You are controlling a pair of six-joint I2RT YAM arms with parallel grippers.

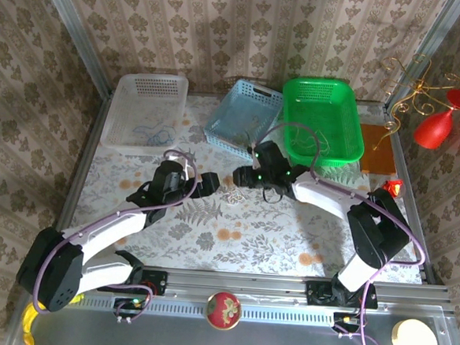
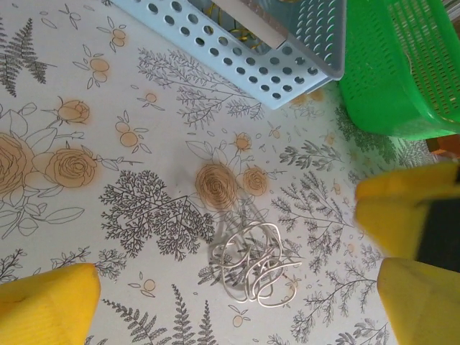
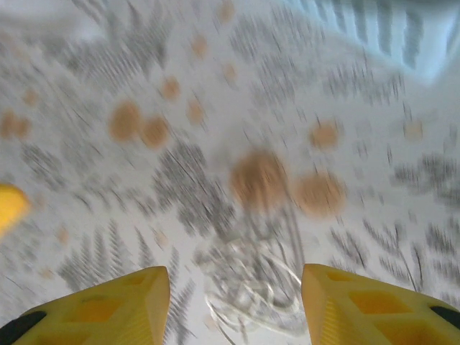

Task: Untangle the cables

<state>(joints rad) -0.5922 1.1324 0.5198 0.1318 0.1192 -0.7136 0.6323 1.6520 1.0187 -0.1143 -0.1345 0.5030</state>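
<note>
Lining up the grab: left gripper (image 1: 207, 183), right gripper (image 3: 236, 302) gape empty, flanking the whitish cable knot (image 2: 255, 267); next, pinch separate strands

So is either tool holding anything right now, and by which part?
Nothing is held. The cable knot lies loose on the table, between the left tool and the right tool, both open.
</note>
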